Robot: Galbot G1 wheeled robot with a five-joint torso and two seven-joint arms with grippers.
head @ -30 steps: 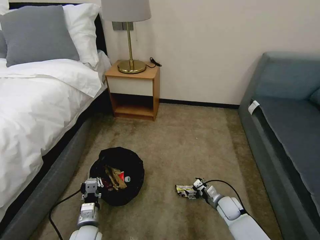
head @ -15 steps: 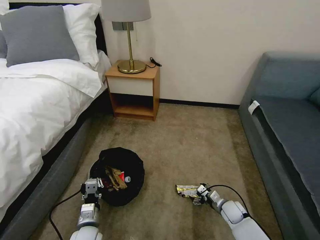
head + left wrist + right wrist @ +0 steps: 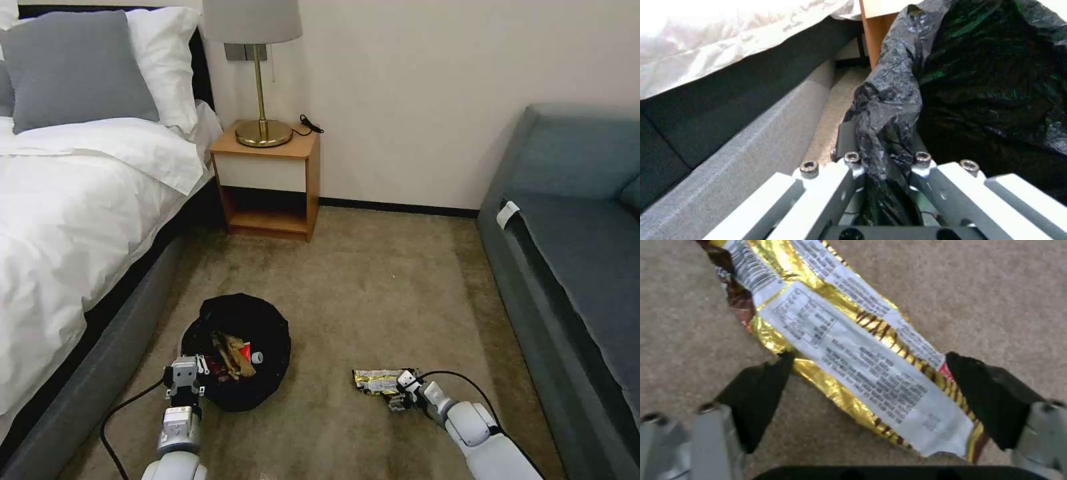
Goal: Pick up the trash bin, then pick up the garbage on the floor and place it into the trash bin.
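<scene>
Left gripper (image 3: 185, 371) low at front-left, arm reaching straight forward, wrist level, fingers clamped on the bin's bag-covered rim. Right arm extends forward and inward from the lower right, wrist angled down toward the floor. Right gripper (image 3: 402, 390) at carpet level, fingers (image 3: 759, 396) spread wide, one on each side of the wrapper, not closed on it.

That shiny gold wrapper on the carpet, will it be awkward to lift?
Probably light and floppy: the foil wrapper lies flat and creased on the carpet. Its glossy surface may slip, and the right gripper, open astride it, has little thickness to pinch.
</scene>
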